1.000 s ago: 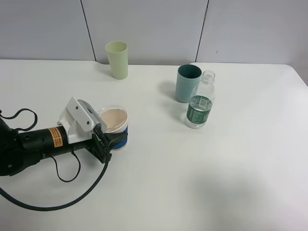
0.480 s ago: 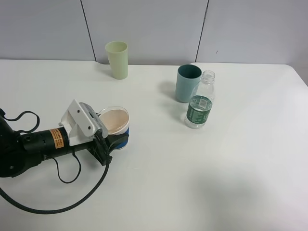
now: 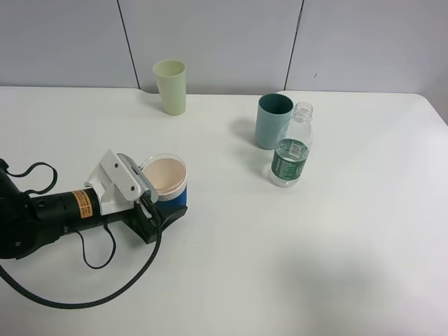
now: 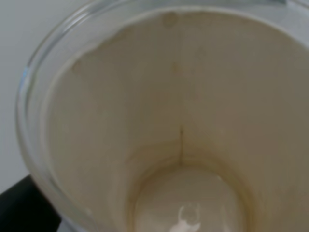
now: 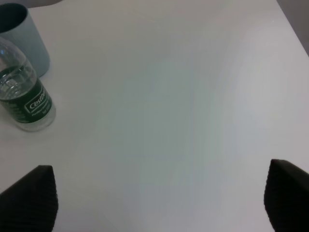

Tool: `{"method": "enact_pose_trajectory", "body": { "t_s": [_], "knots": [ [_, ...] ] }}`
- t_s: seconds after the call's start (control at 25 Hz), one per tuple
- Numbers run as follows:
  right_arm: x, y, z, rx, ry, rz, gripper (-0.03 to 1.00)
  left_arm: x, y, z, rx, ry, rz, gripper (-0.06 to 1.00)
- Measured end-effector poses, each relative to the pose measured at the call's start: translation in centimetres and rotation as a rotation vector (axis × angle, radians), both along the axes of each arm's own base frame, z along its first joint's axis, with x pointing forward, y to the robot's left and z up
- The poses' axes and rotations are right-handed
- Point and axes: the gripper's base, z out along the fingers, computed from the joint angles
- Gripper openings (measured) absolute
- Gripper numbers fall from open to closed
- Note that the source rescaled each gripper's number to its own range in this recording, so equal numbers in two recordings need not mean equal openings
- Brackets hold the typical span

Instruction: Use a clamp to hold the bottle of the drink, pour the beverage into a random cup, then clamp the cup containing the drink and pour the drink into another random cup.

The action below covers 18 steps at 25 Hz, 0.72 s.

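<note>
My left gripper (image 3: 166,210) is shut on a clear cup (image 3: 165,178) with a beige inside and a blue base, at the table's front left. The left wrist view looks straight down into this cup (image 4: 174,125); a small glint shows at its bottom. An uncapped clear bottle (image 3: 290,155) with a green label stands upright at centre right, next to a teal cup (image 3: 272,120). A pale green cup (image 3: 171,86) stands at the back. My right gripper (image 5: 159,203) is open and empty over bare table, apart from the bottle (image 5: 24,96) and the teal cup (image 5: 24,34).
The white table (image 3: 280,252) ends at a grey wall behind the cups. The left arm's black cable (image 3: 91,294) loops over the table's front left. The table's right edge (image 5: 294,29) shows in the right wrist view.
My left gripper and the cup in it have sunk slightly toward the table, and the cup's mouth now faces more upward. The bottle and the other cups have not moved.
</note>
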Motion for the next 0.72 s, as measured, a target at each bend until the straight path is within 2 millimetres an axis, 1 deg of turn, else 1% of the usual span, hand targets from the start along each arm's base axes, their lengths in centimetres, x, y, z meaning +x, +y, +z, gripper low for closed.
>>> {"method": "enact_pose_trajectory", "body": {
  "t_s": [0.12,0.44,0.52,0.56,0.72],
  "knots": [
    [0.0,0.0,0.0,0.0,0.0,0.0,0.66,-0.8,0.3,0.8,-0.001,-0.008,0.002,0.83],
    [0.0,0.0,0.0,0.0,0.0,0.0,0.66,-4.3,2.1,4.5,-0.031,-0.08,0.039,0.83],
    [0.0,0.0,0.0,0.0,0.0,0.0,0.66,-4.8,2.3,5.5,-0.049,-0.111,0.048,0.83],
    [0.0,0.0,0.0,0.0,0.0,0.0,0.66,-5.0,2.4,6.1,-0.062,-0.139,0.051,0.83],
    [0.0,0.0,0.0,0.0,0.0,0.0,0.66,-5.3,2.9,7.9,-0.063,-0.183,0.081,0.83]
  ]
}}
